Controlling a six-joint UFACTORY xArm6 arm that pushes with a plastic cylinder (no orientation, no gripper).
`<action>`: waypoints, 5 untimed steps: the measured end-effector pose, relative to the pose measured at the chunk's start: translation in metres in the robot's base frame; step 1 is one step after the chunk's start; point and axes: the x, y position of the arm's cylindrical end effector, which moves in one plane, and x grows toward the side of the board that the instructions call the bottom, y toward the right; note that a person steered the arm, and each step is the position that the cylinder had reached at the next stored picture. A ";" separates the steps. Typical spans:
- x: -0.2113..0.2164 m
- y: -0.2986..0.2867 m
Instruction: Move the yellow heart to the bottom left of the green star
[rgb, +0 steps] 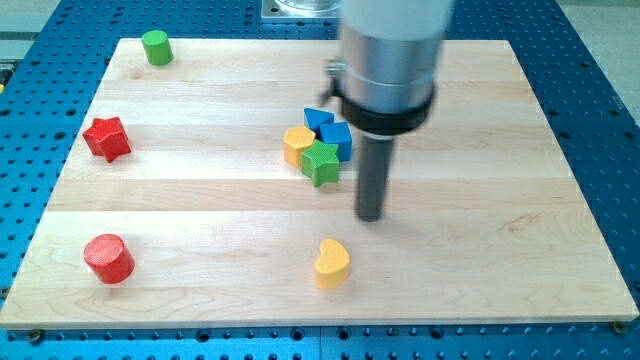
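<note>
You're seeing my tip (371, 215) sitting just right of the green star (321, 162), touching no block. The yellow heart (332, 263) is lying apart, toward the view's bottom, below the star's cluster on the wooden board (500, 230).

green cylinder (156, 46) top left, red star (107, 138) and red cylinder (108, 258) down the left side, two blue blocks (328, 129) plus a yellow one (296, 142) bunched mid-table (500, 200).

Single view, high front angle — whole board (200, 90)

Bright, even light; arm blurred
</note>
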 end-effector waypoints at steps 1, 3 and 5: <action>0.068 0.018; 0.094 -0.093; 0.077 -0.045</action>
